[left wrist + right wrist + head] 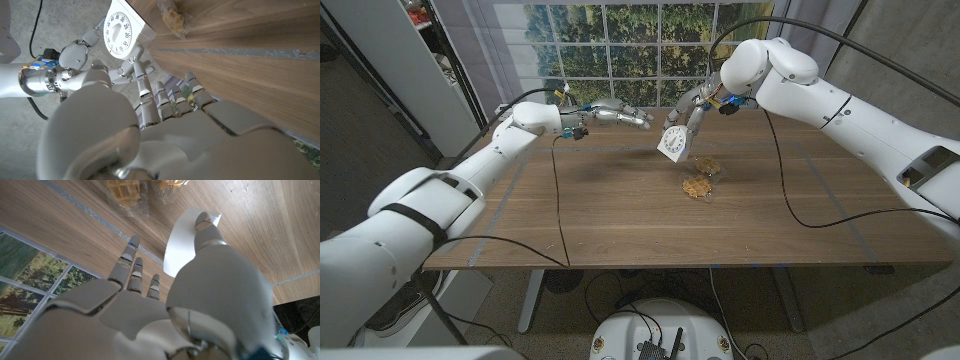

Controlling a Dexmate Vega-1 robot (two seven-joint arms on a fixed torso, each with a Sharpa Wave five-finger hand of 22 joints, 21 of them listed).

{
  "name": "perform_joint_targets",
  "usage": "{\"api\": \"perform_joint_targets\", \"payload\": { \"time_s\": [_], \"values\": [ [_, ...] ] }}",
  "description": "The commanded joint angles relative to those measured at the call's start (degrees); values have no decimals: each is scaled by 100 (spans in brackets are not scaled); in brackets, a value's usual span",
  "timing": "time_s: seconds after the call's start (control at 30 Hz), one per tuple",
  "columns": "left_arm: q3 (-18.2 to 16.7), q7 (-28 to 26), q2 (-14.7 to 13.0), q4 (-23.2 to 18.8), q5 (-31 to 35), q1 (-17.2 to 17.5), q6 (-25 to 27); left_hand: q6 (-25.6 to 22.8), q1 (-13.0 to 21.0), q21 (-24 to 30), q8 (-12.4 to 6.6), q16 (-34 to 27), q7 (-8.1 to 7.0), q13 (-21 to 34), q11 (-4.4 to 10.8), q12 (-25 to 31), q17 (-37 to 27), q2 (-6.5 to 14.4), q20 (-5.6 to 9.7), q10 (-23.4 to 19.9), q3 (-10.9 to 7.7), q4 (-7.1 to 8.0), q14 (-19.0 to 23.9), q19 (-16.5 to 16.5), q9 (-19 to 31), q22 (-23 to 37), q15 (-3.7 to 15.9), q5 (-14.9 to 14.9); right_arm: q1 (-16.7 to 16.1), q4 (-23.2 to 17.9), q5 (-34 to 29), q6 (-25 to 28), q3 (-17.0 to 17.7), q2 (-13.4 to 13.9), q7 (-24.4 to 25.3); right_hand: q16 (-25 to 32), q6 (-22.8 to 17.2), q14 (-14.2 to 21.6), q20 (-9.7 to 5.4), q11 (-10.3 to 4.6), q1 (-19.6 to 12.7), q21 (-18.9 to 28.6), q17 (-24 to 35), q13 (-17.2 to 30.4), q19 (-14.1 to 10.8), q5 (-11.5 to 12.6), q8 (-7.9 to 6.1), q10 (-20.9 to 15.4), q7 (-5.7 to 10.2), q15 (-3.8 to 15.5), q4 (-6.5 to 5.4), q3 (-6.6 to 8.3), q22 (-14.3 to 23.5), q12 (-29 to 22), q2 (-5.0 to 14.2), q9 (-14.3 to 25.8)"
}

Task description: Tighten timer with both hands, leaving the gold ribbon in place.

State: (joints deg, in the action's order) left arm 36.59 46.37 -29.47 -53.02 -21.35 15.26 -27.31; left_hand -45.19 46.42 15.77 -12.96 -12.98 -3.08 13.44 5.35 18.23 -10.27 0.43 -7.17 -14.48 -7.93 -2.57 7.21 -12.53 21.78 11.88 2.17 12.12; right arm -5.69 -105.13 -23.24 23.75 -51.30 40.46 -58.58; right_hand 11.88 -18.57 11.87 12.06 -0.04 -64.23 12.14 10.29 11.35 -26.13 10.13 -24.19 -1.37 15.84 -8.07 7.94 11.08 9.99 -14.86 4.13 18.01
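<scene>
The left hand [620, 116] is hovering above the table [620, 220] to the left of the timer [673, 143], fingers stretched out toward it and holding nothing; a clear gap is lying between its fingertips and the timer, so its next move looks like a reach rightward to the dial, which is facing it in the left wrist view; the timer is being held tilted off the wood, just above and left of the gold ribbon [700, 176], which is sitting on the table apart from it; the right hand [692, 112] is gripping the timer from behind, thumb pressed on its back, so it is the nearer hand and is serving as the brace.
</scene>
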Motion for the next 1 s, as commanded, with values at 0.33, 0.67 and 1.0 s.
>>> {"api": "perform_joint_targets", "payload": {
  "time_s": [0.33, 0.67, 1.0],
  "values": [
    [-289, -3060, -199, -1467, 1556, 1322, -1277, 399, 373, 85, 169, 52, -502, 74, 79, 22, -26, 114, 120, -76, -112, -210, 137, -152, -65, 26, 143, 24, -101, -345, 363, 933, 13, 64, 556, 46, -1296, 240, -6, 131, 149, 45, 28, 62, -234, 12, -333, -321, -738, 71, -41, -52, 22, -85, -1, 241],
    [-300, -3732, -94, -1356, 1905, 1561, -1491, 345, 715, 109, 61, 74, -580, 151, 104, 38, -31, 176, 162, -104, -190, -403, 202, -189, -15, 37, 216, 43, -157, -520, 685, 1392, 54, 56, 951, 67, -1322, 378, -12, 285, 239, 53, 33, 74, -340, 12, -337, -460, -920, -46, -63, -93, 19, -98, -16, 281],
    [-292, -4272, 43, -1155, 2199, 1645, -1694, 245, 885, 126, -46, 58, -568, 230, 121, 99, -45, 252, 157, -219, -225, -470, 306, -200, 78, 47, 267, 60, -138, -614, 1121, 1660, 56, 83, 1272, 67, -1371, 450, -8, 369, 270, 58, 31, 79, -416, 17, -344, -612, -1052, -81, -58, -108, 16, -126, -24, 298]
  ]
}}
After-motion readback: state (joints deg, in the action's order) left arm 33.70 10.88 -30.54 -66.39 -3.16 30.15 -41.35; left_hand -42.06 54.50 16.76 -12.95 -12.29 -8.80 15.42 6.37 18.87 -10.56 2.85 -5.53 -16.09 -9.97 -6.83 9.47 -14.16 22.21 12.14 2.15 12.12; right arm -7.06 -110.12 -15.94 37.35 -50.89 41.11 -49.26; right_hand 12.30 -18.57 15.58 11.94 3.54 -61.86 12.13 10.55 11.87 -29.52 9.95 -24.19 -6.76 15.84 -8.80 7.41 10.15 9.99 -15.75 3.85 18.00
